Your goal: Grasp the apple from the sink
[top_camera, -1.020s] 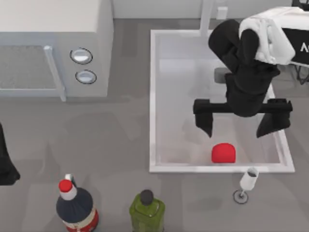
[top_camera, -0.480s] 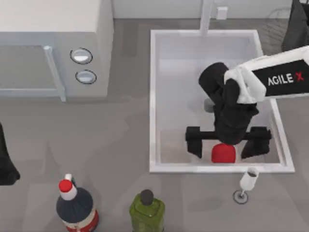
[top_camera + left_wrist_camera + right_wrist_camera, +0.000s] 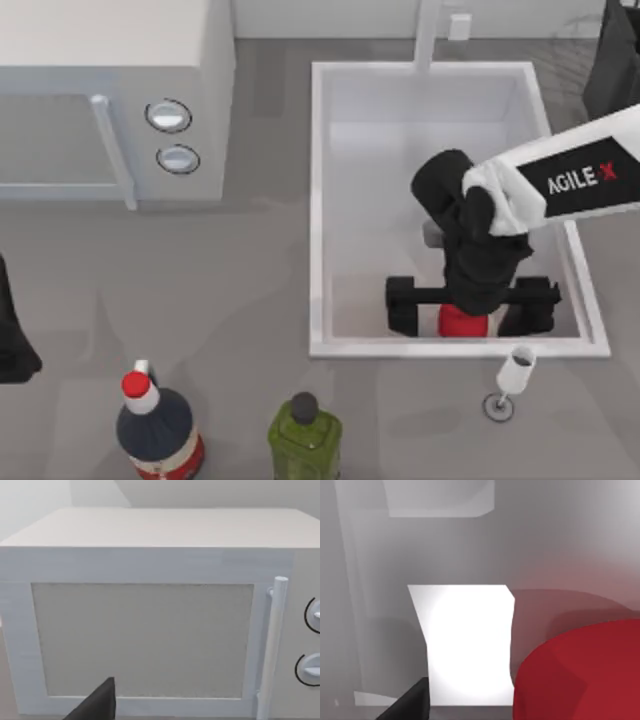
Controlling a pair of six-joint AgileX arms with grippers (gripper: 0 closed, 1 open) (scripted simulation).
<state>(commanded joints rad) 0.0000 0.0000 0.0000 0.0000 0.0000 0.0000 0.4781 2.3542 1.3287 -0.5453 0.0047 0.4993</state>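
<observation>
**Two fingers astride the apple in the sink**

I see my right gripper (image 3: 471, 308) low inside the sink (image 3: 318, 200), near its front wall; the jaws stand wide apart, one finger on each side of the apple (image 3: 460, 322), not closed on it; whether either finger touches the fruit I cannot tell. The apple sits on the pale grey floor at the front of the basin, mostly covered from above by the black wrist. In the right wrist view the apple (image 3: 580, 672) looms close and red, with a bright white patch beside it.

My left arm is parked at the table's left edge; one dark fingertip (image 3: 97, 705) shows before the white microwave (image 3: 145, 615), and I cannot tell how its jaws stand.

On the table in front of the sink: a wine glass (image 3: 514, 380), a green bottle (image 3: 305, 435), a red-capped dark blue bottle (image 3: 155, 425).
</observation>
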